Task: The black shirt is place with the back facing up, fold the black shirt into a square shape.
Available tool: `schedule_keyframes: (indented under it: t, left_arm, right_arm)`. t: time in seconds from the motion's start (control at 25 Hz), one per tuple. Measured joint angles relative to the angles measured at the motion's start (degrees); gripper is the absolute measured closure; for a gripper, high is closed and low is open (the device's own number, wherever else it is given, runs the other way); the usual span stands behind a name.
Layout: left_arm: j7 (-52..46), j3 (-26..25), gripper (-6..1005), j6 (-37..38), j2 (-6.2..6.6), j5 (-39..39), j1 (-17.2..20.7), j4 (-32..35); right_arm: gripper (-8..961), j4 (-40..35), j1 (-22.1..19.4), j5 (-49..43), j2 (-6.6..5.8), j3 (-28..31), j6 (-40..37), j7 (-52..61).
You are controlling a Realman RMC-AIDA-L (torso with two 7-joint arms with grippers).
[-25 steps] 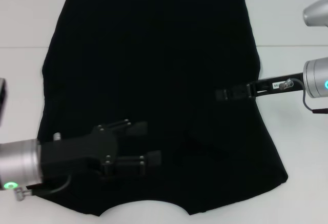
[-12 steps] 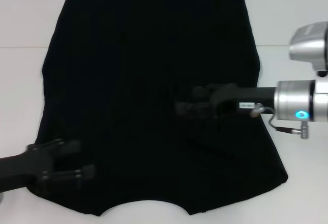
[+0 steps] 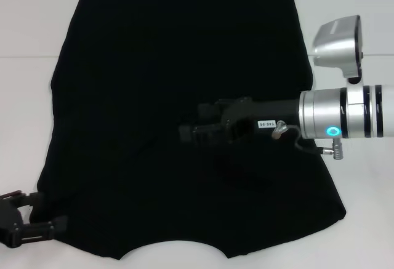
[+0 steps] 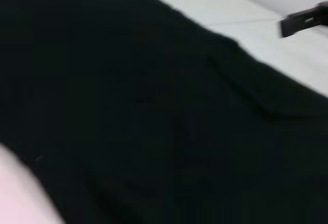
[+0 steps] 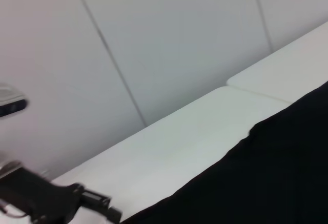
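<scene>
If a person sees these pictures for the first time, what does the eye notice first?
The black shirt dominates: it lies spread flat, covering most of the white table. Next is the right gripper, reaching over the middle of the shirt on its silver arm. The left gripper sits at the shirt's near left corner.

A white table [image 3: 357, 220] carries the work, with a thin seam running across it toward the far side. The black shirt [image 3: 154, 84] lies spread flat on it, plain side up, covering most of the middle; bare tabletop shows along both sides and at the near corners.
</scene>
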Motion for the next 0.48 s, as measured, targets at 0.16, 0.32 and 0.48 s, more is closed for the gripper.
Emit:
schedule_keyframes:
  t: [0.16, 0.32, 0.48]
  left_arm:
    - [0.01, -0.05, 112, -3.04, -0.20, 0.64, -0.02, -0.14]
    - [0.01, -0.07, 112, -4.65, -0.25, 0.50, -0.25, -0.28]
    - [0.00, -0.17, 111, -5.25, -0.15, 0.16, -0.50, -0.39]
  right_arm:
    - [22, -0.34, 0.27, 0.02, -0.10, -1.15, -0.79, 0.45]
    - [23, -0.34, 0.28, 0.02, -0.20, -1.05, -0.84, 0.46]
    - [23, -0.41, 0.31, 0.02, -0.33, -0.79, -0.89, 0.50]
